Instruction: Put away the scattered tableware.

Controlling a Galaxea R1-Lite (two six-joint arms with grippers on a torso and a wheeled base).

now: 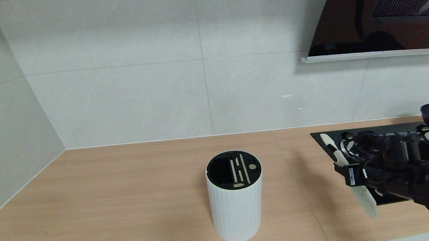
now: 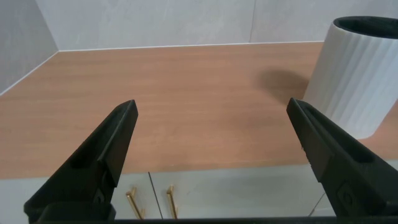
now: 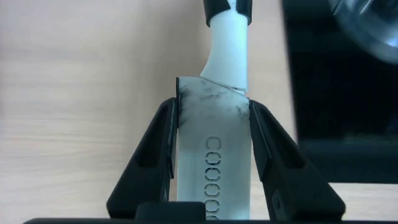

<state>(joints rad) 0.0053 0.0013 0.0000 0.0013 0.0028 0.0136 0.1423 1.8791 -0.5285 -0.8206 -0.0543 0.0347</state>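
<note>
The counter (image 1: 129,183) is wide and the cooktop (image 1: 376,130) sits at its right end. That is where my right gripper (image 1: 351,174) hangs, clamped on the white knife (image 1: 365,199). The fingers pinch the blade from both edges just below the handle, with the tip pointing back towards me.

The white ribbed holder (image 1: 235,204) stands well apart to the left, upright on the counter. It is tall for its footprint. My worry is that if I bring the blade down off-line it will strike the black top instead of a slot (image 1: 239,168) and push the holder over.

The slots are narrow, so a small twist of the wrist would be enough to jam it. The grip is the other weak point: a smooth blade held by its edges could pivot or slide out on the way across.

My left gripper (image 2: 211,109) is spread wide with nothing in it, near the counter's front edge with the holder close by — it could steady the holder if needed.
</note>
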